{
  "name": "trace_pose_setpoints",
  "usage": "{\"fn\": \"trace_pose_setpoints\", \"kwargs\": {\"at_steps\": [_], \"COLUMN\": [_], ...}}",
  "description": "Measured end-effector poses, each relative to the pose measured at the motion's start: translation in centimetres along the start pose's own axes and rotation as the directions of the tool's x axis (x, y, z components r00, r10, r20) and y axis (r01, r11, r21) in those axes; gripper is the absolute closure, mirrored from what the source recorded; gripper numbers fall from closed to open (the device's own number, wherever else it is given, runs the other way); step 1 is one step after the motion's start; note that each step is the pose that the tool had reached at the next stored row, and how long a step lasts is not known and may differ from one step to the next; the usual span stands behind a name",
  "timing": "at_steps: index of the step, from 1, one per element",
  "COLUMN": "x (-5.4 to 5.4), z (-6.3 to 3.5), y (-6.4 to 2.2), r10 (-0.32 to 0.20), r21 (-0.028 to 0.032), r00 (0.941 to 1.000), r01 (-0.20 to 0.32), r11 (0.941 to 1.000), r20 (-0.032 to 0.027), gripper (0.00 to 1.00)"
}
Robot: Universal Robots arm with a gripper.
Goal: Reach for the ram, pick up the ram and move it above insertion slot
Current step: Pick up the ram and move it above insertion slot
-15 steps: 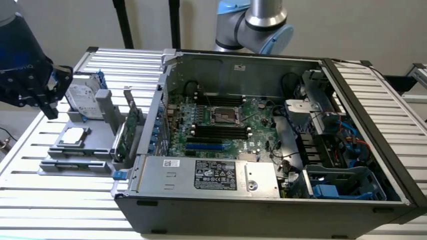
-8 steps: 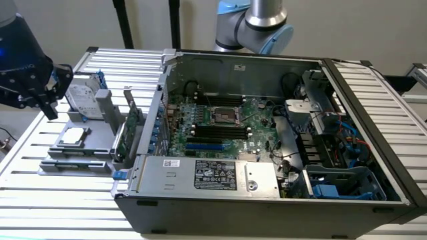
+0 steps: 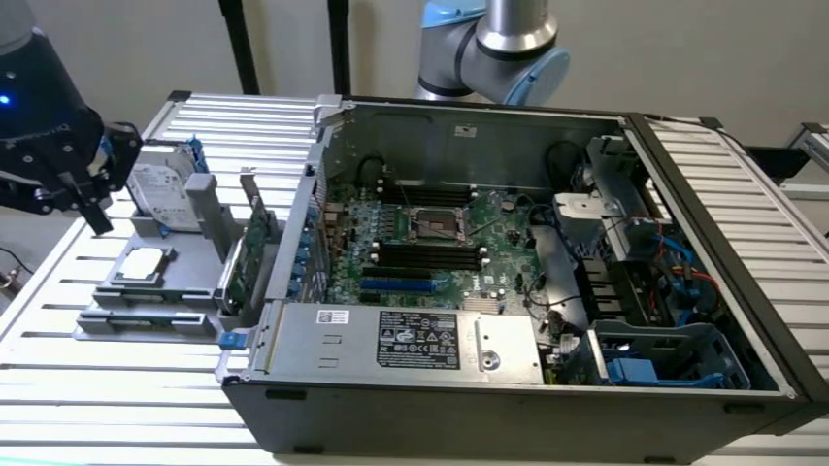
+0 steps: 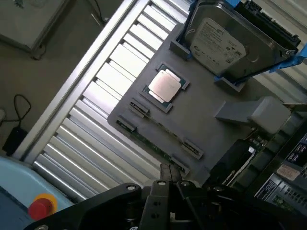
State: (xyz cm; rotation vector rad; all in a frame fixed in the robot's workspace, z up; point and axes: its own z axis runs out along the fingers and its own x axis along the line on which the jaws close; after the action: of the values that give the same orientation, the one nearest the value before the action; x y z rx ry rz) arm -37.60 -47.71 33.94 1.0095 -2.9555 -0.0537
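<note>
One step, the reach, is in hand: the gripper point(image 4: 171, 173), tips together and empty, hangs near the ram point(image 4: 153, 143) at the exterior view's left, so grasping needs them parted.

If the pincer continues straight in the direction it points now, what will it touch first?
Most likely the ram, lying in the grey holder tray: in the wrist view the pincer points at one end of the stick. Depth is unclear, so it may meet the tray's edge instead.

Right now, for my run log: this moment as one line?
claw: over grey tray, near ram | ram: lying in tray | insertion slot: empty
</note>
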Motion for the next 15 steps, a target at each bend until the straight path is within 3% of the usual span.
{"fn": "trace_pose_setpoints", "kwargs": {"at_steps": [3, 7, 11, 15], "x": [0.0, 0.0, 0.0, 0.0], "z": [0.05, 0.14, 0.23, 0.32], "y": [0.0, 0.0, -0.01, -0.01], "r10": [-0.054, -0.126, -0.198, -0.267], "r21": [0.0003, 0.0005, 0.0004, 0.0002], "r00": [0.9985, 0.992, 0.9801, 0.9636], "r01": [0.054, 0.126, 0.198, 0.267], "r11": [0.9985, 0.992, 0.9801, 0.9636], "r20": [-0.0022, -0.0049, -0.0077, -0.0104], "gripper": [0.9, 0.9, 0.9, 0.9]}}
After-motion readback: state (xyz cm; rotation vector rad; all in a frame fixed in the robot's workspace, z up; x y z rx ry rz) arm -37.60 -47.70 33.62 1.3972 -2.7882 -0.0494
